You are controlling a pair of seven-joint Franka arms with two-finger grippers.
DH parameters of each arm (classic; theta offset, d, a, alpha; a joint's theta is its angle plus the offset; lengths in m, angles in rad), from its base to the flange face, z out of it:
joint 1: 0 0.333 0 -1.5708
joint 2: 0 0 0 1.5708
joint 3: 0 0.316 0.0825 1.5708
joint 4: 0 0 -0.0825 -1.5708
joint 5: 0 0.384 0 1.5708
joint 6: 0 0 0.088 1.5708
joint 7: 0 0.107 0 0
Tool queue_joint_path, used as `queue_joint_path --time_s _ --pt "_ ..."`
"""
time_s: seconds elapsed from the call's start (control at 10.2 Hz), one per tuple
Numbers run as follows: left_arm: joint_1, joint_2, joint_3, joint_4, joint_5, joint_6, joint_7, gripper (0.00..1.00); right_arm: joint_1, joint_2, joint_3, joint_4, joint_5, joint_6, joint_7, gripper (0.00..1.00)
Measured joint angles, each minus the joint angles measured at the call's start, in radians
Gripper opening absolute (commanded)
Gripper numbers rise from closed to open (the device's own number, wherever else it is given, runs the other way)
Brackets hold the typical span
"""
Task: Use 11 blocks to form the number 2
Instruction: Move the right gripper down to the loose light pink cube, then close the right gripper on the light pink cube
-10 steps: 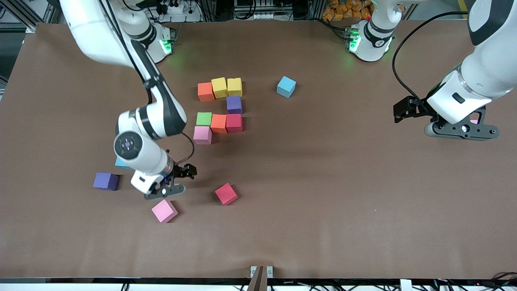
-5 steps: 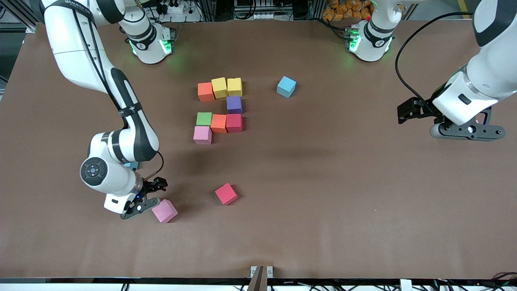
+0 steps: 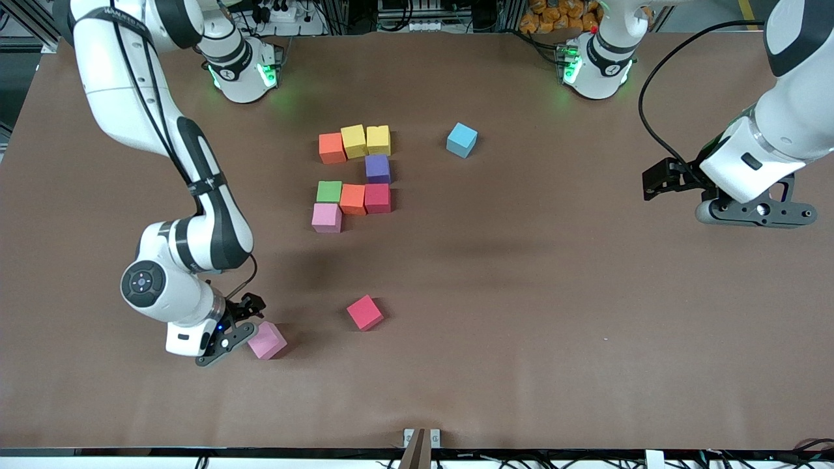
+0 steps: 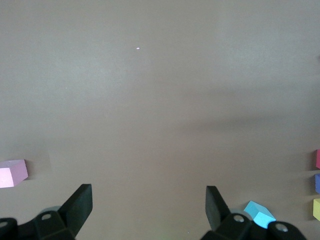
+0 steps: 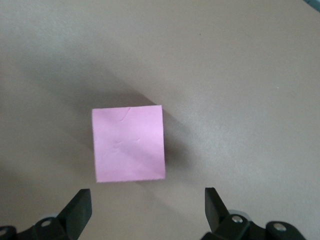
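While eight matte foam cubes of the number 2 (image 3: 355, 170) sit placed, your right gripper (image 5: 145, 212) hovers wide open, empty, a loose pink foam cube (image 5: 128, 143) just ahead of its fingertips; left gripper (image 4: 148, 212) waits open.

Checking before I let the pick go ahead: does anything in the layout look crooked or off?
Slightly. In the partial number 2, the two yellow blocks sit a little farther from the front camera than the orange block beside them, so that row is uneven. The loose pink block by the right gripper lies skewed.
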Motion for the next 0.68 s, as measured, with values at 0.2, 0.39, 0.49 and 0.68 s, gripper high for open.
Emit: queue_joint_path --time_s 0.2,0.39,0.49,0.68 --pt "0.000 0.000 0.000 0.000 0.000 0.000 0.000 1.00 0.000 0.061 0.002 0.056 0.073 0.003 -0.002 1.00" --pt "0.000 0.000 0.000 0.000 0.000 0.000 0.000 1.00 0.006 0.080 0.007 0.077 0.164 0.000 0.000 1.00" --pt "0.000 0.000 0.000 0.000 0.000 0.000 0.000 1.00 0.009 0.082 0.009 0.079 0.173 0.000 0.005 1.00" --pt "0.000 0.000 0.000 0.000 0.000 0.000 0.000 1.00 0.009 0.082 0.011 0.085 0.176 -0.011 0.006 1.00"
